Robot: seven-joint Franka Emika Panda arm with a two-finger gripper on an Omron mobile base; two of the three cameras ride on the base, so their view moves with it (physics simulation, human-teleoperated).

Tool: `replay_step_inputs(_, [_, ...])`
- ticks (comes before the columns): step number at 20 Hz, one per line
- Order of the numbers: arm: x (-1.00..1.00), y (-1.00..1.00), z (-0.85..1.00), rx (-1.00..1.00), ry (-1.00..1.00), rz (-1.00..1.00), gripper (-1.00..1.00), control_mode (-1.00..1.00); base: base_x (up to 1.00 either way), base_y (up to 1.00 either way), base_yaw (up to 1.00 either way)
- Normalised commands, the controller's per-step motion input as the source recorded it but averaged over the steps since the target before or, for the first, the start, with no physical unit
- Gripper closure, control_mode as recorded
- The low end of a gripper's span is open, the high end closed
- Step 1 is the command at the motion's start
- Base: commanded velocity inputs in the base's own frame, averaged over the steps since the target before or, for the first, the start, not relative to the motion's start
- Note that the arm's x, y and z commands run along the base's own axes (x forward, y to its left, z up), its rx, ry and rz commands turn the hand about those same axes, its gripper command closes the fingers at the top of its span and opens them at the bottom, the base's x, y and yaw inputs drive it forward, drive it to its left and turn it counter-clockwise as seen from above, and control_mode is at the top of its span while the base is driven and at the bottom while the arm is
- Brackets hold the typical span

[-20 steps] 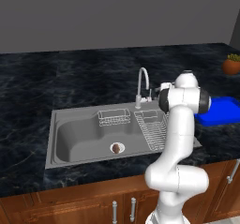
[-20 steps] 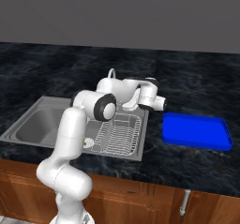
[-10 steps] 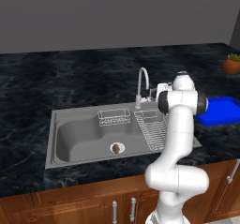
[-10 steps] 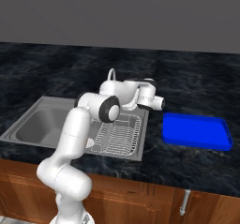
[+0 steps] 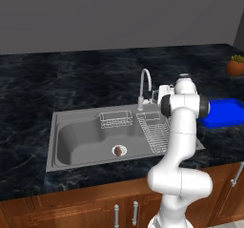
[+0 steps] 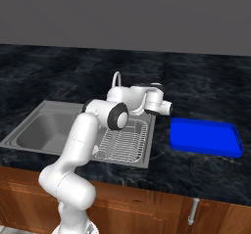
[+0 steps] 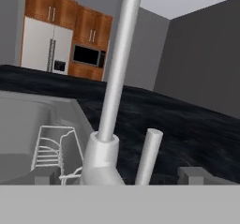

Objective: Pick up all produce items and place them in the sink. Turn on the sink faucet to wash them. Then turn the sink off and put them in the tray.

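A small brown produce item (image 5: 117, 150) lies on the drain of the grey sink (image 5: 71, 141). The silver gooseneck sink faucet (image 5: 144, 86) stands at the sink's back rim. My gripper (image 5: 159, 93) hovers just right of the faucet's base, open and holding nothing. In the hand view the faucet stem (image 7: 117, 78) and its side lever (image 7: 148, 155) rise close up between my fingertips (image 7: 47, 175), which stand wide apart on either side. The blue tray (image 5: 224, 112) lies on the counter right of the sink, bare. From the right base view the gripper (image 6: 165, 108) sits between the faucet (image 6: 116, 79) and the tray (image 6: 206, 137).
A wire rack (image 5: 155, 134) fills the sink's right part and a small wire basket (image 5: 115, 119) hangs at its back. An orange pot with a plant (image 5: 236, 66) stands at the counter's far right. Wooden cabinets run below the dark marble counter (image 5: 28, 93).
The arm has eased slightly left, bringing the hand a little nearer the faucet. The produce item and tray have not moved.
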Motion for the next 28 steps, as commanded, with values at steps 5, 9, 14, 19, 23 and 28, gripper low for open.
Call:
replay_step_inputs(5, [0.15, -0.02, -0.05, 0.00, 0.00, 0.00, -1.00, -1.00, 0.00, 0.00, 0.00])
replay_step_inputs(9, [0.16, -0.01, 0.00, 0.00, 0.00, 0.00, -1.00, -1.00, 0.00, 0.00, 0.00])
replay_step_inputs(14, [0.18, 0.00, 0.00, 0.00, 0.00, 0.00, -1.00, -1.00, 0.00, 0.00, 0.00])
replay_step_inputs(19, [0.15, 0.00, -0.02, 0.00, 0.00, 0.00, -1.00, -1.00, 0.00, 0.00, 0.00])
replay_step_inputs(23, [0.00, 0.13, 0.00, 0.00, 0.00, -0.02, -1.00, -1.00, 0.00, 0.00, 0.00])
replay_step_inputs(28, [0.00, 0.24, 0.00, 0.00, 0.00, -0.05, -1.00, -1.00, 0.00, 0.00, 0.00])
